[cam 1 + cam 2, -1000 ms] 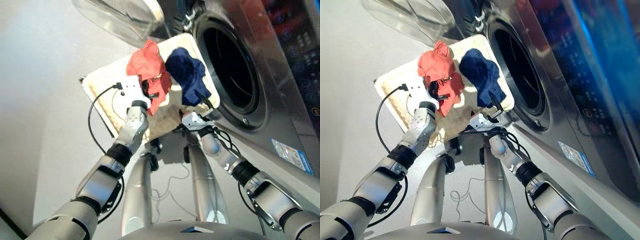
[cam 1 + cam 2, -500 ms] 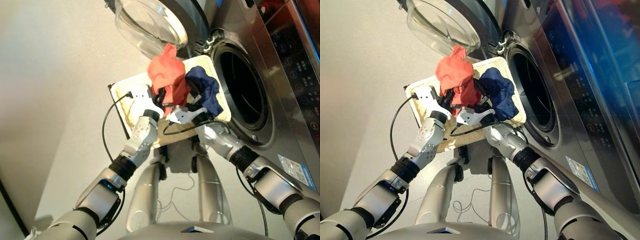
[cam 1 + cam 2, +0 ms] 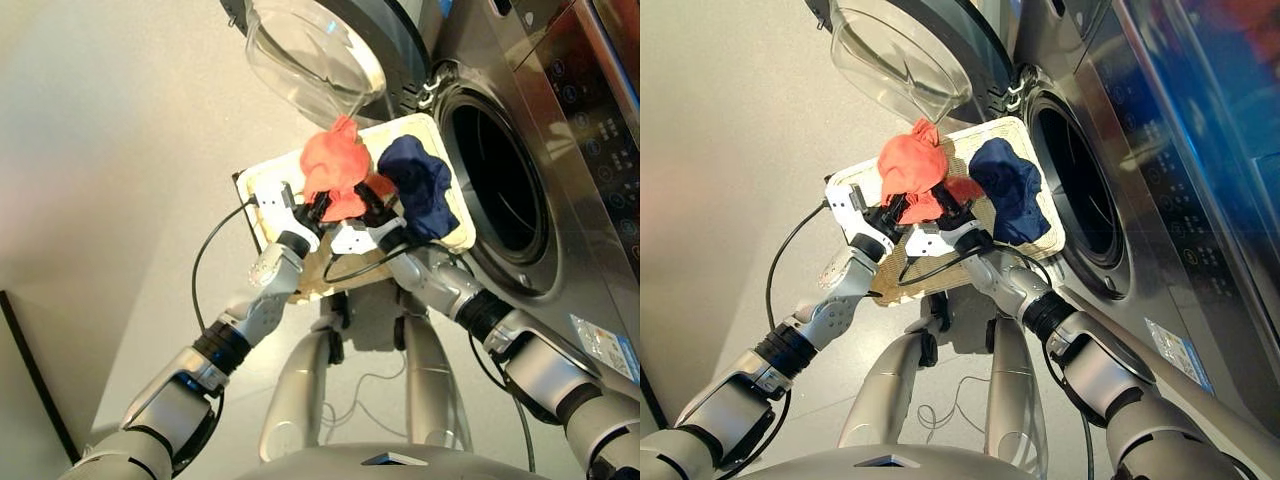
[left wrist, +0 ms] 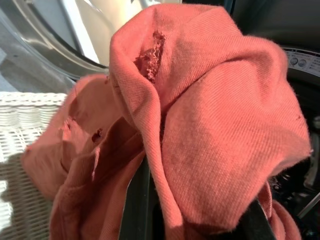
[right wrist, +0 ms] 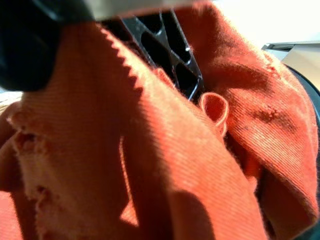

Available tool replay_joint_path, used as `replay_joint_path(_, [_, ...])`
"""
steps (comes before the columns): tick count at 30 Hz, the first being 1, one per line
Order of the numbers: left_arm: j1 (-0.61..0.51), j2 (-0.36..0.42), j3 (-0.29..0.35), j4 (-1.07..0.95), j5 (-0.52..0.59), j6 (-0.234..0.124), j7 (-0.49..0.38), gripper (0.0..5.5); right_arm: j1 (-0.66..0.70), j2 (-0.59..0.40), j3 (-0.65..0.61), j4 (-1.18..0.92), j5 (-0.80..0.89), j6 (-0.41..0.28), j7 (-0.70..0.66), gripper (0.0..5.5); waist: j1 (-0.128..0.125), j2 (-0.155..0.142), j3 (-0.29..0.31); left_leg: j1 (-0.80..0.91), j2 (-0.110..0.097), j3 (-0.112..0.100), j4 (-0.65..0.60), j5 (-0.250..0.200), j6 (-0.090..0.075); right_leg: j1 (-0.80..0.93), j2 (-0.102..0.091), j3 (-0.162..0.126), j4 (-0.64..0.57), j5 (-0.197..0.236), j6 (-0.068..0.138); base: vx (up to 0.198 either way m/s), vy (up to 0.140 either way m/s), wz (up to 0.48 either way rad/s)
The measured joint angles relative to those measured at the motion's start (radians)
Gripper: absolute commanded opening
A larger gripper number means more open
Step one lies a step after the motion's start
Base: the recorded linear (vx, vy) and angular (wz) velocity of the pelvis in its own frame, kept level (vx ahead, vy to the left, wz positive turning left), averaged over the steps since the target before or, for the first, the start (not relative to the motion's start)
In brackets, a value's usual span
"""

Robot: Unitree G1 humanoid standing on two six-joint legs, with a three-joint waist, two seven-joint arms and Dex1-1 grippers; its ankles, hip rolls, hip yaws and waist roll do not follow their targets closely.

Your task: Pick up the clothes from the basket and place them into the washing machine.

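while both arms reach over the basket (image 3: 262, 190), the orange-red garment (image 3: 335, 170) sits bunched up between the two grippers, lifted into a rounded heap above the basket's middle. the left gripper (image 3: 318, 205) comes at it from the left side, its black fingers pinching the lower left edge of the orange-red cloth; in the left wrist view the cloth drapes right over those fingers and fills most of the picture. the right gripper (image 3: 372, 209) meets the same garment from the right, its dark fingers buried in the lower right fold; whether it is clamped on the cloth or only pressed into it i cannot tell, since the folds hide the tips in the right wrist view too.

the navy blue garment (image 3: 418, 193) lies crumpled in the right part of the basket, just beside the orange-red one and nearest the washing machine (image 3: 560, 150). the cream wicker basket sits raised above the pale floor (image 3: 110, 160) right in front of the machine, its right edge close under the round drum hole (image 3: 498, 175), which is dark inside. the glass porthole door (image 3: 312, 58) stands swung open beyond the basket, its clear bowl just behind the top of the orange-red heap. a black cable (image 3: 205, 265) loops from the left wrist down along that arm.
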Motion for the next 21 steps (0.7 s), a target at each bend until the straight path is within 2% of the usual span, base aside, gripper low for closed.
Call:
replay_joint_path(2, [0.002,-0.003,0.000,0.000,-0.002,0.003,0.000,0.00,0.004,-0.002,-0.001,0.000,0.005,-0.001,0.002,0.00,-0.002,0.000,0.000,0.000,0.000,-0.002,0.000,0.000,0.000,0.001,0.000,-0.001,0.001,0.000,0.000,0.000,0.000,0.000])
replay_joint_path(3, [0.004,-0.005,0.000,0.000,-0.002,0.003,0.000,1.38,0.007,-0.002,-0.001,0.000,0.016,-0.001,0.002,0.00,-0.001,0.000,0.000,0.000,0.000,-0.004,0.000,0.001,-0.001,0.002,0.000,-0.003,0.001,0.000,0.000,0.000,0.000,0.000])
replay_joint_path(4, [0.006,-0.009,0.000,-0.001,-0.003,0.005,-0.004,5.50,0.015,-0.001,-0.010,0.002,0.018,0.000,0.002,0.00,-0.002,0.000,0.000,0.000,0.000,-0.008,0.000,0.001,-0.002,0.003,-0.001,-0.007,0.001,0.000,0.000,0.000,0.000,0.000])
replay_joint_path(8, [0.039,-0.020,-0.018,-0.062,-0.002,0.006,-0.031,5.50,0.048,0.011,-0.078,0.031,0.067,0.013,-0.008,0.00,-0.002,-0.001,-0.001,0.003,0.000,-0.016,-0.001,0.003,-0.003,0.011,-0.003,-0.015,0.001,-0.001,0.000,0.000,0.000,0.000])
replay_joint_path(11, [0.095,-0.061,0.011,-0.070,0.003,0.000,-0.029,5.50,0.093,0.018,-0.157,0.036,0.130,0.026,-0.040,0.00,-0.004,-0.003,-0.001,0.015,-0.002,-0.026,-0.001,0.003,-0.002,0.029,-0.004,-0.018,0.000,-0.004,0.003,0.000,0.000,0.000])
replay_joint_path(13, [0.152,-0.119,0.068,-0.073,-0.002,-0.022,-0.010,5.50,0.144,0.033,-0.219,0.036,0.185,0.025,-0.071,0.00,-0.005,-0.007,-0.002,0.033,-0.003,-0.040,-0.011,0.002,-0.003,0.053,-0.004,-0.023,0.001,-0.017,0.004,0.000,0.000,0.000])
replay_joint_path(16, [0.223,-0.204,0.164,-0.074,-0.081,-0.066,0.016,5.50,0.190,0.064,-0.277,0.042,0.273,0.023,-0.100,0.00,-0.008,-0.030,-0.014,0.041,-0.001,-0.056,-0.020,0.006,-0.008,0.062,-0.004,-0.040,0.000,-0.022,0.000,0.000,0.000,0.000])
replay_joint_path(19, [0.253,-0.218,0.232,-0.069,-0.120,-0.110,0.050,5.50,0.228,0.094,-0.330,0.043,0.355,0.019,-0.130,0.00,-0.009,-0.058,-0.016,0.039,0.000,-0.068,-0.029,0.013,-0.013,0.062,-0.004,-0.054,0.000,-0.025,-0.004,0.001,-0.005,0.060])
replay_joint_path(21, [0.251,-0.234,0.308,-0.004,-0.104,-0.152,0.095,5.50,0.240,0.141,-0.408,0.063,0.470,-0.017,-0.153,0.00,-0.008,-0.068,-0.014,0.038,0.000,-0.070,-0.031,0.015,-0.013,0.062,-0.004,-0.058,-0.001,-0.025,-0.005,0.000,0.000,0.000])
